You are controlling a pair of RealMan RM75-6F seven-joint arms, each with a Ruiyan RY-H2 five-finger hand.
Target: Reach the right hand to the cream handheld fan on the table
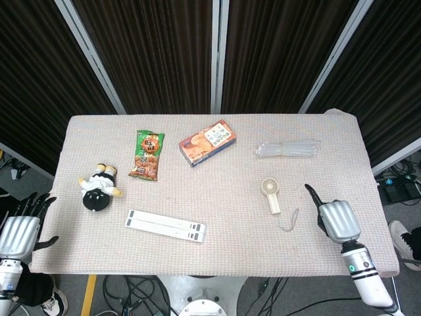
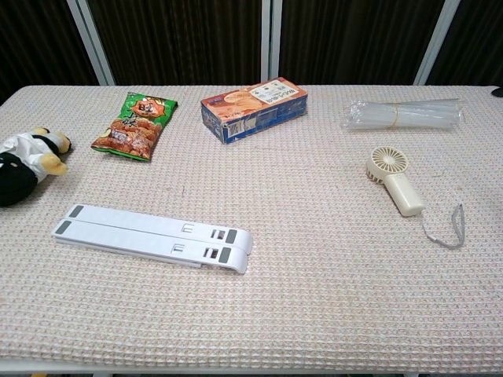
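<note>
Cream fan (image 1: 271, 195) lies flat right of centre in head view, head toward far edge, handle toward near edge, wrist cord trailing toward lower right; nothing touches it. Right hand (image 1: 337, 220) at lower right, apart from fan, holds nothing; finger spread hard to tell. Left hand (image 1: 20, 227) parked at lower left, off table (image 1: 217, 250), fingers apart, idle. Reach already made, right hand since drawn back.
</note>
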